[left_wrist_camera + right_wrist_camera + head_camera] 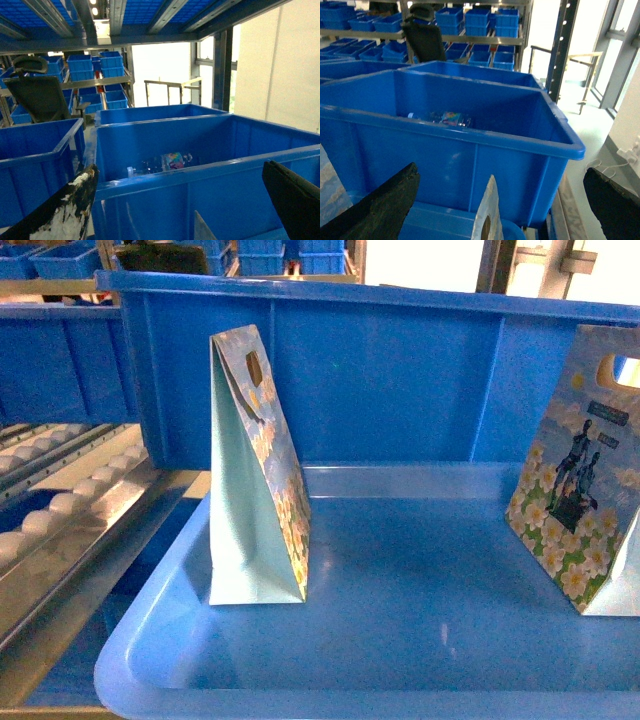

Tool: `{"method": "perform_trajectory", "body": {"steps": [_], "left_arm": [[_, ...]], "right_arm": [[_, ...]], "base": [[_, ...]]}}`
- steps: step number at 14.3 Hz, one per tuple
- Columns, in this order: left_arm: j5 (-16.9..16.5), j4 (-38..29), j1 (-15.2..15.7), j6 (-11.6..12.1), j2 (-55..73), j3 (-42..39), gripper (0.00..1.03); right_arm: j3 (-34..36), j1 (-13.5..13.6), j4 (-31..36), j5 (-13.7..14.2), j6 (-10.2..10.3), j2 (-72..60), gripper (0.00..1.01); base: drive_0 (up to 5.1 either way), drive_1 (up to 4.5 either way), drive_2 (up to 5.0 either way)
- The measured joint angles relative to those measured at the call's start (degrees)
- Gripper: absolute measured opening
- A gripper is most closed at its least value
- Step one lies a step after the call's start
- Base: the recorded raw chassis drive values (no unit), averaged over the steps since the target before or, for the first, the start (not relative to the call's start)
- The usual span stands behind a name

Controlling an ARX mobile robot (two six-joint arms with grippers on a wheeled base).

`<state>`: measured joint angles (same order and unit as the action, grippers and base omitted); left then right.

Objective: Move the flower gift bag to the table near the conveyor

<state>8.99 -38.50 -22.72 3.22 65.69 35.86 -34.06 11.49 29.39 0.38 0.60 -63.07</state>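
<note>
Both sets of jaws stood open and gripped nothing: the left gripper (180,210) showed its two dark fingers spread wide at the lower corners of its wrist view, and the right gripper (500,210) showed the same, with the top edge of a bag rising in the gap between its fingers without touching either. Neither gripper appeared in the head view. Two flower gift bags stood upright in the shallow blue tray (150,640): the left bag (262,480) side-on near the tray's left edge, the right bag (580,500) at the far right, partly cut off by the frame. Each rested on its flat base, handle uppermost, which suited a grasp from above. A deep blue bin (400,370) stood behind the tray, holding a bottle (165,162). The conveyor (70,500) with its white rollers ran along the left. No tabletop was visible, so the bag had evidently not yet been moved.
</note>
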Motion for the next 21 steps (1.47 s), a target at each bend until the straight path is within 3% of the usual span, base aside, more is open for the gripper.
{"method": "perform_trajectory", "body": {"steps": [2,10,12,14,18,19,21], "left_arm": [[2.25,1.33,-2.51,-0.04,4.22,2.32,0.98],[2.8,1.38,-2.84,-0.13,4.92,2.56,0.98],[2.8,1.36,-2.84,-0.13,4.92,2.56,0.98],[2.8,1.36,-2.84,-0.13,4.92,2.56,0.98],[2.8,1.36,-2.84,-0.13,4.92,2.56,0.98],[2.8,1.38,-2.84,-0.13,4.92,2.56,0.98],[2.8,1.36,-2.84,-0.13,4.92,2.56,0.98]], "right_arm": [[-4.81,-0.26,-4.72,-0.46,0.24,-5.84,0.98],[-6.43,-2.84,-7.98,-0.42,-1.62,-16.72,0.98],[-6.43,-2.89,-8.17,-1.31,-1.53,-16.76,0.82],[-6.43,-2.69,-8.66,-3.1,-1.6,-16.76,0.58],[-5.9,-1.97,-9.2,-3.91,-1.7,-16.55,0.11],[-5.49,-1.57,-8.92,-3.89,-1.7,-16.04,0.03],[-4.17,-0.09,-7.96,-3.96,-1.7,-15.04,0.03]], "base": [[0.0,0.0,0.0],[0.0,0.0,0.0],[0.0,0.0,0.0],[0.0,0.0,0.0],[0.0,0.0,0.0],[0.0,0.0,0.0],[0.0,0.0,0.0]]}}
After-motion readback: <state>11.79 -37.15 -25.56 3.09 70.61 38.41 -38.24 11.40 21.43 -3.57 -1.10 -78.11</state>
